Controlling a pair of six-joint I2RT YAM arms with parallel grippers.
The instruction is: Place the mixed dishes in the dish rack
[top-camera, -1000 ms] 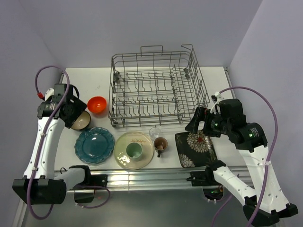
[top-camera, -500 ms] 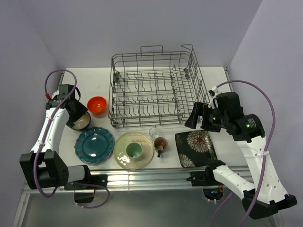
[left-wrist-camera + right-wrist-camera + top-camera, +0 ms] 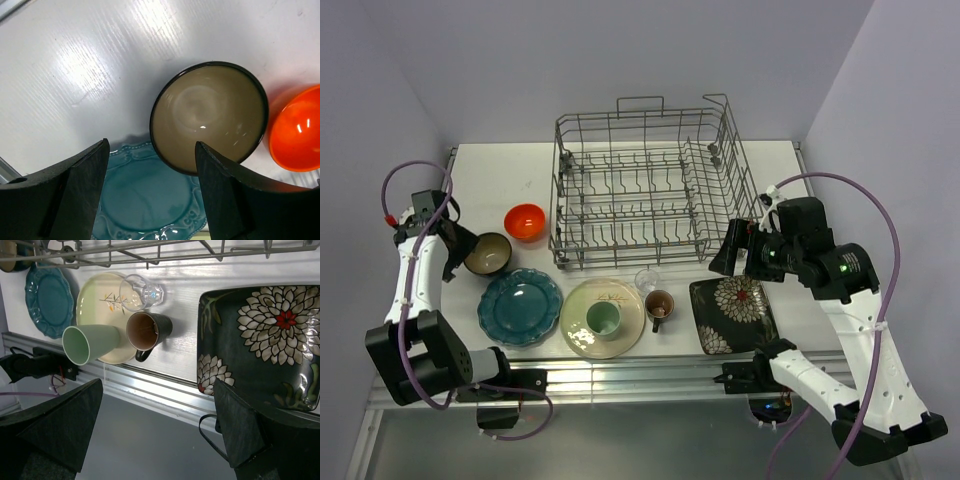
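Note:
The grey wire dish rack (image 3: 560, 190) stands at the back, with no dishes in it. Left of the rack lie the red-orange bowl (image 3: 525, 222) and dark bowl (image 3: 487, 253); in front lie the teal plate (image 3: 519, 306), cream plate (image 3: 582, 338) carrying the pale green cup (image 3: 604, 317), the clear glass (image 3: 646, 280), brown mug (image 3: 659, 305) and floral plate (image 3: 732, 312). My left gripper (image 3: 452, 255) is open and empty just left of the dark bowl (image 3: 210, 115). My right gripper (image 3: 725, 255) is open and empty above the floral plate (image 3: 260, 345).
The table's aluminium front rail (image 3: 650, 372) runs just below the plates. The purple side walls stand close on both sides. The rack's wire loop handle (image 3: 640, 102) rises at the back.
My left arm has swung left off the dark bowl, which now shows fully. My right gripper has barely moved.

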